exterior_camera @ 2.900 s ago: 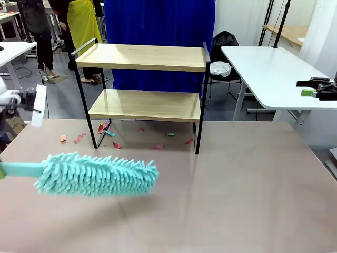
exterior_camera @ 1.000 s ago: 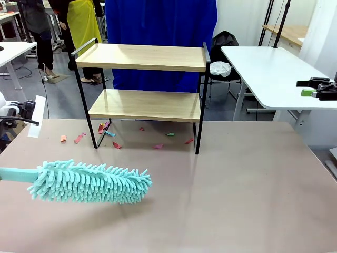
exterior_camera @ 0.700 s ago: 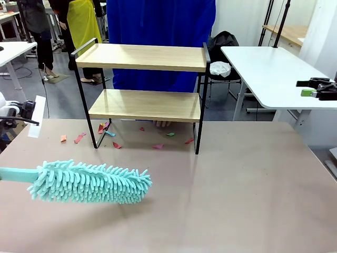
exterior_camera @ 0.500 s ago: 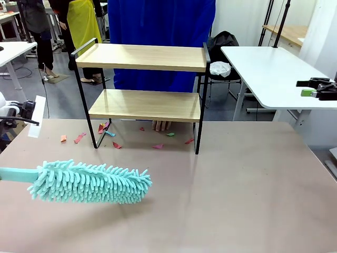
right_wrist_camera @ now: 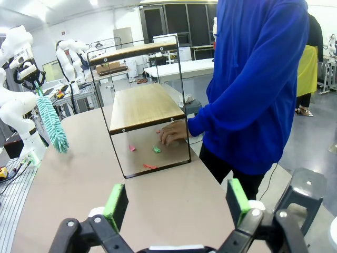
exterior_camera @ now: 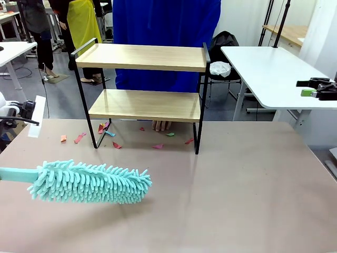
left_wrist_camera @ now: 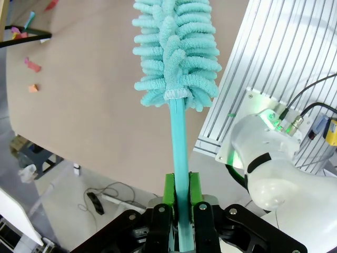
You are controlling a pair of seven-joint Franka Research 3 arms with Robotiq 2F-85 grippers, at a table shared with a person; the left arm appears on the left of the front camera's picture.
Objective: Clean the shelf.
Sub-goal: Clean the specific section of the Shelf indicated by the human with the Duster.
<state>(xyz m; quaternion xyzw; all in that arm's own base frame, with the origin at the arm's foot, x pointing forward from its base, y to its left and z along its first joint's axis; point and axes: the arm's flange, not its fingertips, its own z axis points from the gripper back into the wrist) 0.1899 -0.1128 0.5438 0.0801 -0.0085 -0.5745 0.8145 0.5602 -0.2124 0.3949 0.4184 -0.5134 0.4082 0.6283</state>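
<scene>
Duster (exterior_camera: 89,182) hangs low over the tabletop (exterior_camera: 237,184), handle clamped in the left end effector (left_wrist_camera: 181,191); right end effector (right_wrist_camera: 176,203) gapes empty; shelf (exterior_camera: 142,58) stands far-middle; best lift, sweep each board lengthwise, avoiding the person's hand (exterior_camera: 161,125) beneath.

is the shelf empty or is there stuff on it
Empty: both boards of the shelf are bare; the paper scraps lie on the table under and beside it.
</scene>
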